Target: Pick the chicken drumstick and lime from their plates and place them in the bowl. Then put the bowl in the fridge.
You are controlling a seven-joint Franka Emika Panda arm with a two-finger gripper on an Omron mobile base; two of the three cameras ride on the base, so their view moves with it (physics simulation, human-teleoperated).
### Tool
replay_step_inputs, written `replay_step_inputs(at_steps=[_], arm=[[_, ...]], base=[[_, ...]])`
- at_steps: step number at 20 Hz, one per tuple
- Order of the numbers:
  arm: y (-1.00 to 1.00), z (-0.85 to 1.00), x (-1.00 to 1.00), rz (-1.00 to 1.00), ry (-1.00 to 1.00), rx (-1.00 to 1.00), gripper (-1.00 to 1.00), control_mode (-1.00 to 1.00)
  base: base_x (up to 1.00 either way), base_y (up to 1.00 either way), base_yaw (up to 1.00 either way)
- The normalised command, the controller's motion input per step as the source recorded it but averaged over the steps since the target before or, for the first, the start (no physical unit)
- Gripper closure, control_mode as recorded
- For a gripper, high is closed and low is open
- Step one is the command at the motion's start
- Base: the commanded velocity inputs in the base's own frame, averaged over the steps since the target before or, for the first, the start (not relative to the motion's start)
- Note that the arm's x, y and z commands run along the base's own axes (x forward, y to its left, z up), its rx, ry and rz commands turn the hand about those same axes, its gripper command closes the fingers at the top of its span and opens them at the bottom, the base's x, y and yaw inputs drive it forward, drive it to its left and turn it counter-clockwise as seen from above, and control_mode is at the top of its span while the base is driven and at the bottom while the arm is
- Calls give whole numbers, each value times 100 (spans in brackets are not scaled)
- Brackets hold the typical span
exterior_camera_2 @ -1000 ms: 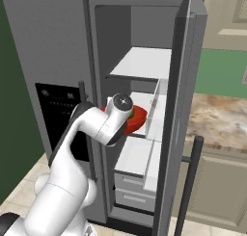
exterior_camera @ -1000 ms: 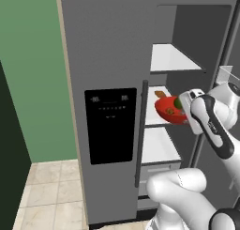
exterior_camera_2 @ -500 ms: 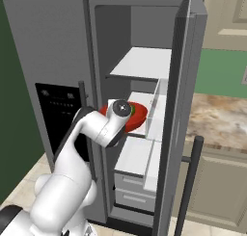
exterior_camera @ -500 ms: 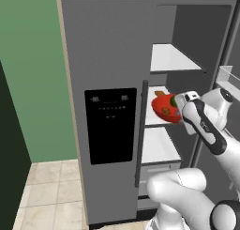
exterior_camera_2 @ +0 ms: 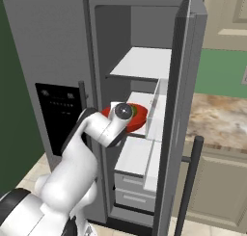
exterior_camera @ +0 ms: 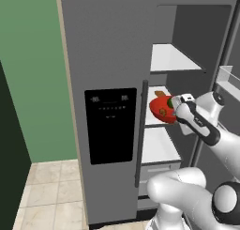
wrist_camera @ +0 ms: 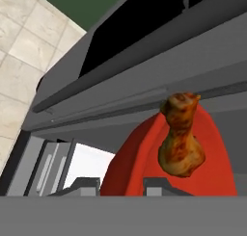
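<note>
My gripper (exterior_camera: pixel 176 110) is shut on the rim of the red bowl (exterior_camera: pixel 159 110), which it holds tilted inside the open right side of the grey fridge (exterior_camera: pixel 108 60), just above the middle white shelf (exterior_camera: pixel 157 95). In the bowl lie the brown chicken drumstick (wrist_camera: pixel 181 138) and the green lime (exterior_camera: pixel 169 102). In the hand view the red bowl (wrist_camera: pixel 140 163) sits between the dark fingertips (wrist_camera: pixel 161 186), with the drumstick resting against its inner wall. From the right, my hand covers much of the bowl (exterior_camera_2: pixel 139 118). The plates are out of view.
The fridge's left door, shut, carries a black dispenser panel (exterior_camera: pixel 111 123) and a long handle (exterior_camera: pixel 142 130). There is a white shelf above (exterior_camera: pixel 171 60) and another below (exterior_camera: pixel 159 147), with drawers (exterior_camera_2: pixel 132 187) underneath. The open right door (exterior_camera_2: pixel 176 134) stands close beside the arm. A stone counter (exterior_camera_2: pixel 222 119) lies to the right.
The hand and the bowl have shifted slightly left, deeper toward the fridge's middle shelf. The grip on the bowl is unchanged.
</note>
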Motion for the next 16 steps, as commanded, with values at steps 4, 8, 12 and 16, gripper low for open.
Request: replay_step_inputs(at_steps=[4,8,12,16], arm=[[-21,-12,26,-1,0,0,100,-100],[-16,-16,28,-1,0,0,100,-100],[-1,-18,32,0,0,0,100,-100],[0,-16,44,-1,0,0,100,-100]], base=[[0,0,0],[0,0,0],[0,0,0],[0,0,0]])
